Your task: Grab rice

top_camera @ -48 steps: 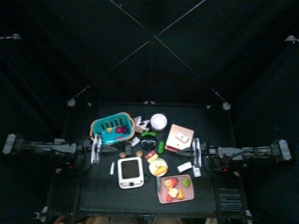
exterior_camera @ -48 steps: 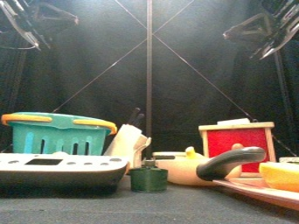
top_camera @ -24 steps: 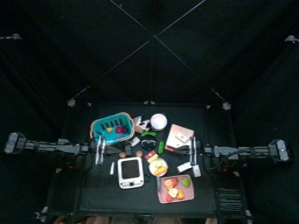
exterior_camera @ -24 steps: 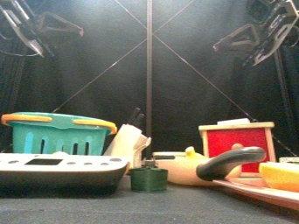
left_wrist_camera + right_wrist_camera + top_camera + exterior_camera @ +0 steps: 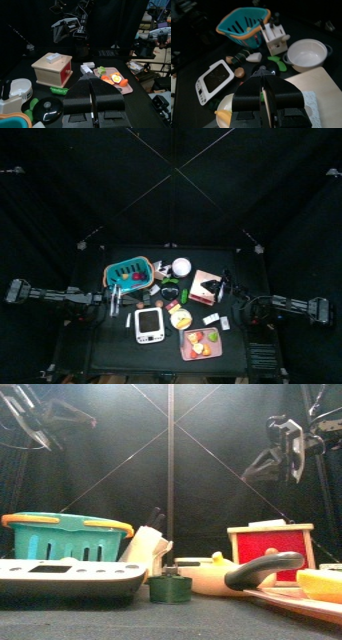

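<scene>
Curtains: black cloth is closing in the pen on every side, with thin cords crossing overhead.
Surface (image 5: 112, 344): a small black top is carrying all the things, crowded toward its middle.
Left arm: it is reaching in from the left edge and hanging high above the things; its left gripper (image 5: 92, 96) is sitting clenched, the jaws pressed together with nothing between them.
Right arm: it is coming in from the right side, raised over the right half; its right gripper (image 5: 268, 86) is likewise clenched on nothing, hovering just above the carton's pale face.
Rice (image 5: 206, 284): the flat carton is lying right of centre, pale face up, dark red edges showing in the front view (image 5: 271, 552), beside the white bowl and apart from both grippers.
Teal basket (image 5: 128, 274): it is standing at the back left, holding small items.
White device (image 5: 148, 325): it is lying flat at the front left, screen up.
Tray (image 5: 201, 343): it is sitting at the front right with orange and green food on it.
White bowl (image 5: 181, 266): it is resting behind the centre, between basket and carton.
</scene>
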Controlling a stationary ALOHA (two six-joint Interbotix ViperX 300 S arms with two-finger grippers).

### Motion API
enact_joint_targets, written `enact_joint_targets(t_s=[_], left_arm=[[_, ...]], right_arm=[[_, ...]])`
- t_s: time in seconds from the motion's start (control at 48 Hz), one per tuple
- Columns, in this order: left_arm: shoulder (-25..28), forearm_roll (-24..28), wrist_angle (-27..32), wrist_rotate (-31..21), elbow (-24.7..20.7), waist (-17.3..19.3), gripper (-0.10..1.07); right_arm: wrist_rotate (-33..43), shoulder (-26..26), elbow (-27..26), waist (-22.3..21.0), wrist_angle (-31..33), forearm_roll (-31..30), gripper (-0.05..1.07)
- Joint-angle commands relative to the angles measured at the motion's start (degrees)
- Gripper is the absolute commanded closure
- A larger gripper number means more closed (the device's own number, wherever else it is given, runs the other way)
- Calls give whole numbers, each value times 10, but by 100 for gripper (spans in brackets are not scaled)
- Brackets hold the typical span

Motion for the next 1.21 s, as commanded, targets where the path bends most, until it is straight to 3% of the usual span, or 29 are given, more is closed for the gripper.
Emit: enact_joint_targets(t_s=[0.0,0.188,0.396,0.562,0.792,1.188], left_arm=[[4,0,-6,0,-14,-2,100],[5,0,-6,1,-13,-3,100],[5,0,-6,0,-11,-2,100],[5,0,-6,0,-11,-3,100],[4,0,-6,1,-11,-1,100],[5,0,-6,1,-10,1,100]], right_arm=[[-1,-2,-35,-34,75,1,94],[-1,9,-75,-77,179,-2,63],[0,13,-77,-91,205,-22,26],[0,29,-87,-98,238,-43,5],[0,58,-135,-120,344,-69,2],[1,90,-132,-122,381,-85,2]])
